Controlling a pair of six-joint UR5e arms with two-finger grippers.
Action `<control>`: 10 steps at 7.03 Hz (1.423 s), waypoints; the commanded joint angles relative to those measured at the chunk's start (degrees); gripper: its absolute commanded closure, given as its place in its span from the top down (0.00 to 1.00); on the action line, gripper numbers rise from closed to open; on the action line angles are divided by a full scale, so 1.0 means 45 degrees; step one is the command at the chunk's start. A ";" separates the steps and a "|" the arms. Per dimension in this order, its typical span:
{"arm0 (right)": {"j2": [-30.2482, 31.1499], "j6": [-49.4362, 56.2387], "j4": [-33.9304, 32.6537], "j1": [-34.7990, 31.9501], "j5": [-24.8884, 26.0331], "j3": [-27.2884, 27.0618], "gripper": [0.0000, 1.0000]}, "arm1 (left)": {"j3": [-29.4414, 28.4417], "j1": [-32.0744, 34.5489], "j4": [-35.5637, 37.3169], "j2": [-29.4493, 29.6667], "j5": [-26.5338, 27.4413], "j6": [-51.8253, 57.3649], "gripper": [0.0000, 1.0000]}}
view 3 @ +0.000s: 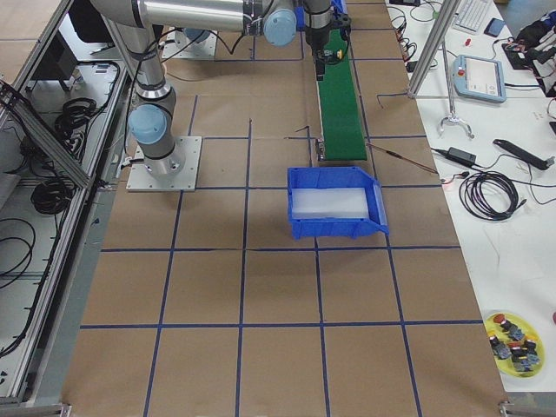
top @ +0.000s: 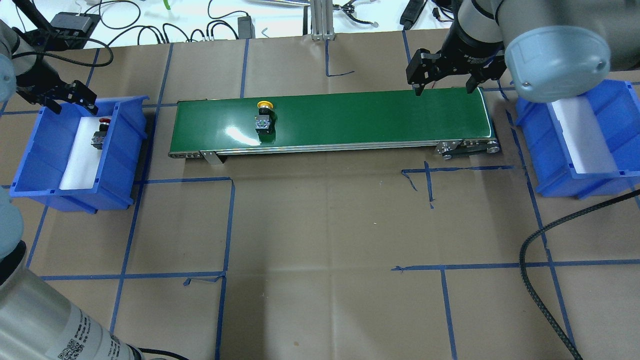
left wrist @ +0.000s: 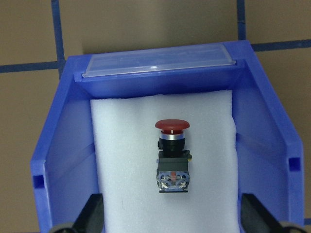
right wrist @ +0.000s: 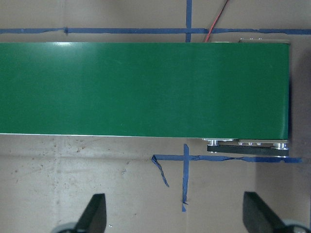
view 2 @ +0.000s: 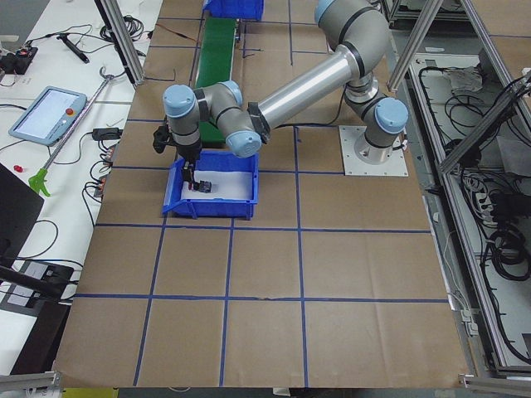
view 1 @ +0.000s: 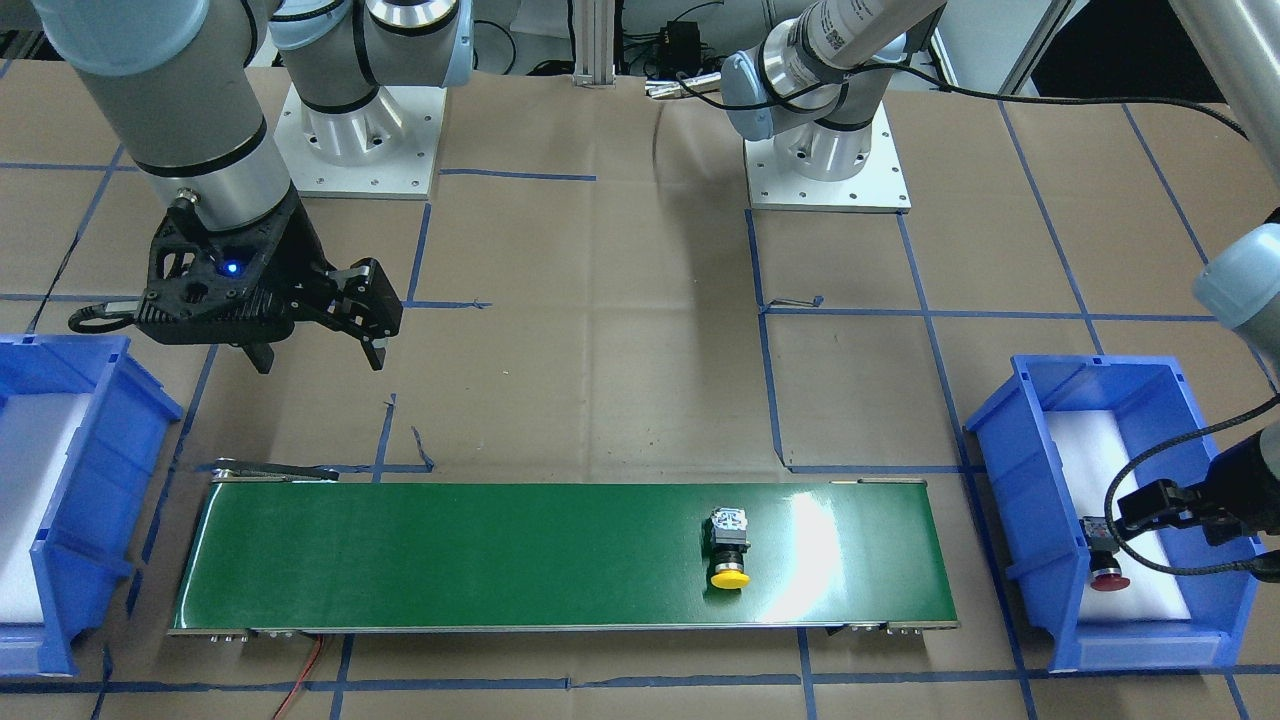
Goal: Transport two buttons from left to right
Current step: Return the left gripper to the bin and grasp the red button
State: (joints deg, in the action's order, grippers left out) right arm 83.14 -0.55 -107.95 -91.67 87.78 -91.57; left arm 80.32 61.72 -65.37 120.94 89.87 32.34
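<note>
The yellow-capped button [view 1: 730,556] [top: 264,118] lies on its side on the green conveyor belt [view 1: 450,560] [top: 375,120], in the belt's left part. The red-capped button [left wrist: 171,154] [top: 100,133] [view 1: 1105,562] lies on white foam inside the left blue bin [top: 35,165] [view 1: 1010,470]. My left gripper [left wrist: 172,219] [top: 72,102] hovers open over that bin, its fingers spread on either side of the red button and apart from it. My right gripper [top: 443,86] [view 1: 318,358] [right wrist: 176,218] hangs open and empty above the belt's right end.
The right blue bin [top: 550,170] [view 1: 90,420], lined with white foam, stands past the belt's right end. Blue tape lines cross the brown paper table. A black cable [top: 540,280] trails over the table at the right.
</note>
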 commanded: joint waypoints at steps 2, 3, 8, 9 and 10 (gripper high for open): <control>-0.0662 -0.0035 -0.0444 -0.0020 -0.0054 -0.0002 1.00 | 0.0996 -0.0004 0.1595 0.0603 -0.0011 -0.0155 0.99; -0.0683 -0.0035 -0.0521 -0.0020 -0.0054 -0.0002 1.00 | 0.1017 -0.0004 0.1596 0.0778 -0.0011 -0.0155 0.99; -0.2322 -0.0035 -0.1830 -0.0059 0.0004 0.0056 1.00 | 0.0959 -0.0043 0.1596 0.1073 -0.0030 -0.0311 0.62; -0.2304 -0.0054 -0.2217 -0.0097 0.0101 -0.0001 1.00 | 0.0940 -0.0043 0.1577 0.1073 -0.0050 -0.0331 0.43; -0.2343 -0.0054 -0.2550 -0.0098 0.0102 -0.0021 1.00 | 0.0882 -0.0043 0.1538 0.1073 -0.0050 -0.0331 0.22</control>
State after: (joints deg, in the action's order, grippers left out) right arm 72.89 -0.76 -117.63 -92.05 88.06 -91.56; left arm 84.51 61.55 -58.29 125.73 89.68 30.89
